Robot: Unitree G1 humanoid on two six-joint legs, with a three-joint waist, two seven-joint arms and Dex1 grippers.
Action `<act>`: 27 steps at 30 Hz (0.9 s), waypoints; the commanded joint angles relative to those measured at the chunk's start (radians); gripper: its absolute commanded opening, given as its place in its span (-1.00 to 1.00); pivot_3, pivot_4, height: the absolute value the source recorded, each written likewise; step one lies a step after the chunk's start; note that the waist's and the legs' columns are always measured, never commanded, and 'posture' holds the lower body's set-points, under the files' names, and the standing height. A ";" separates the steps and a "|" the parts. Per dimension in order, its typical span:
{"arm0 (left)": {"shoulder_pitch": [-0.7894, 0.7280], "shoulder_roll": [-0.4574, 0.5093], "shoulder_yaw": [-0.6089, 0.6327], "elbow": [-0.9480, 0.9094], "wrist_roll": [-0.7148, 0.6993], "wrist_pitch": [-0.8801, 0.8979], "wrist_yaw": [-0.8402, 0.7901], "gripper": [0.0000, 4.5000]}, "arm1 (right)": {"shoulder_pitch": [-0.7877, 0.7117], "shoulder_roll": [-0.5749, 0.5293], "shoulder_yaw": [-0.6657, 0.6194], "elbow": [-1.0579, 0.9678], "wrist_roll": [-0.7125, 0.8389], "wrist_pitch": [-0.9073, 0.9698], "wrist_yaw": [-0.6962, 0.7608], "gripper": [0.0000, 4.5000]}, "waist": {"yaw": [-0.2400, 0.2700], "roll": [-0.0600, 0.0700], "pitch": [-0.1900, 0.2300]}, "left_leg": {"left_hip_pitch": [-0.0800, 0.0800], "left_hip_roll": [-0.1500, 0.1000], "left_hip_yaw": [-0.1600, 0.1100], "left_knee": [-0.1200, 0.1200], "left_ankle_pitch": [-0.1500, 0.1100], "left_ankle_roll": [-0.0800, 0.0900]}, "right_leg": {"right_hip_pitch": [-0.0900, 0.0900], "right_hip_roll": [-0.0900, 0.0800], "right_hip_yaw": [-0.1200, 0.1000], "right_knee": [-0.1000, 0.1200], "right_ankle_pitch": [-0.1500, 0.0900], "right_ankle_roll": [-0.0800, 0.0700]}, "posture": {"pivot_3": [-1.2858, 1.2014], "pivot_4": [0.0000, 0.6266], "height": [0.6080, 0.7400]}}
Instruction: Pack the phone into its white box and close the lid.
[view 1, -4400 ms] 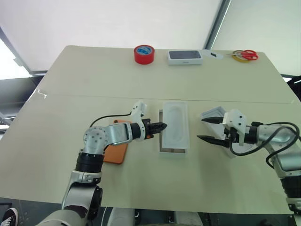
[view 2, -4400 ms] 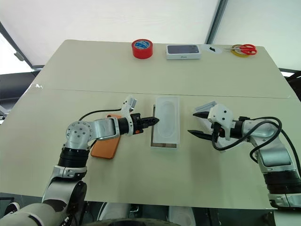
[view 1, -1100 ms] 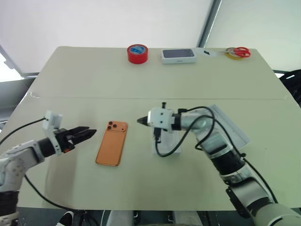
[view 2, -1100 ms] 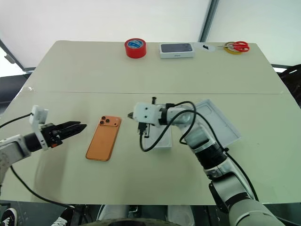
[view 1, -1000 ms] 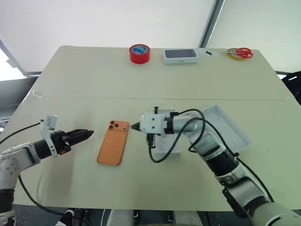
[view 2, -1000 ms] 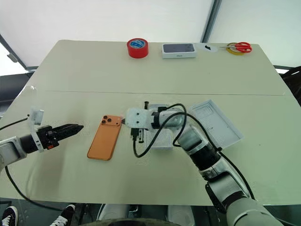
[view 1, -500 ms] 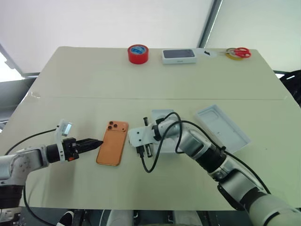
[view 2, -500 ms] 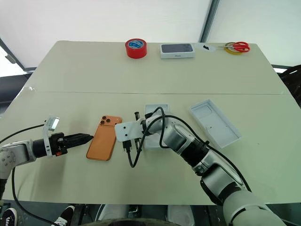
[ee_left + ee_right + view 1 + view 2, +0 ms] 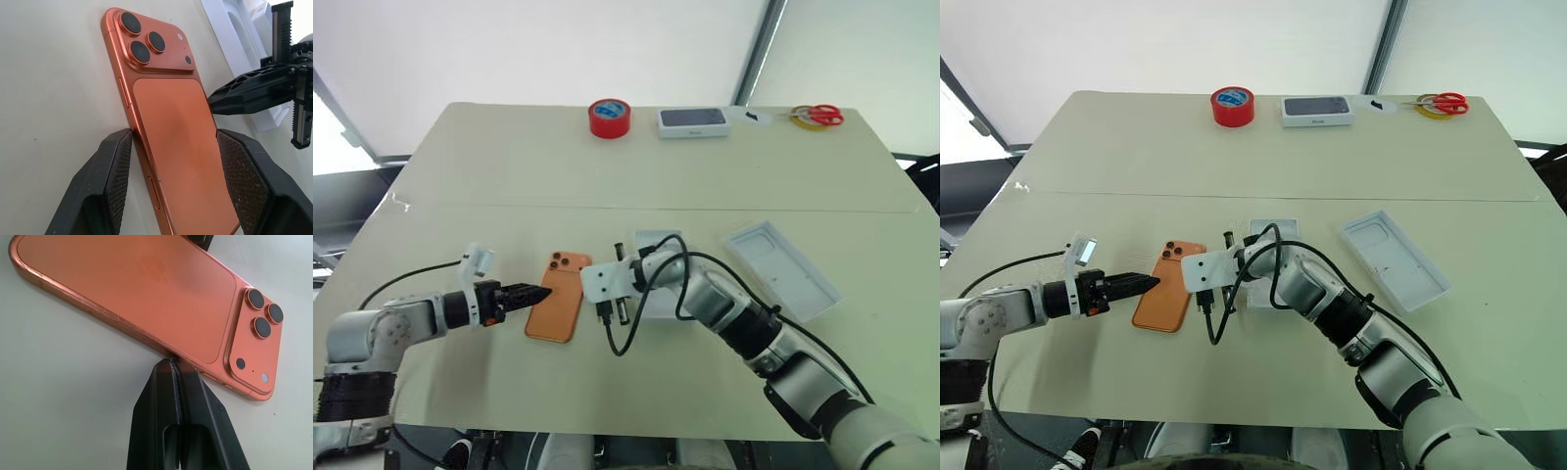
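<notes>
The orange phone point(image 9: 560, 297) lies camera side up on the table. My left gripper point(image 9: 536, 293) is open at its near left end, and its fingers point(image 9: 115, 161) stand on either side of the phone's width. My right gripper point(image 9: 172, 361) is shut, with its tips against the phone's right long edge. The white box point(image 9: 651, 240) sits just right of the phone, largely covered by my right arm. A white piece with an oval recess point(image 9: 240, 30) shows there in the left wrist view. The lid point(image 9: 783, 269) lies open side up farther right.
At the table's far edge are a red tape roll point(image 9: 609, 117), a small white box with a dark top point(image 9: 694, 119) and red-handled scissors point(image 9: 818, 116). A black cable point(image 9: 617, 338) loops down from my right wrist beside the phone.
My left gripper has moved back left from the white box, and now its fingers straddle the phone's end. My right gripper has dropped to the phone's right edge. The phone, box and lid have stayed put in the last second.
</notes>
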 commanded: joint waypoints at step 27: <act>-0.119 -0.236 0.190 0.009 -0.116 0.306 0.223 0.28 | 0.001 0.012 -0.033 0.034 -0.041 -0.046 -0.029 -0.99 | -0.014 -0.007 0.003 | -0.001 0.002 -0.001 0.001 0.001 -0.001 | 0.003 0.004 -0.001 -0.001 0.000 0.001 | 0.03 -0.52 0.84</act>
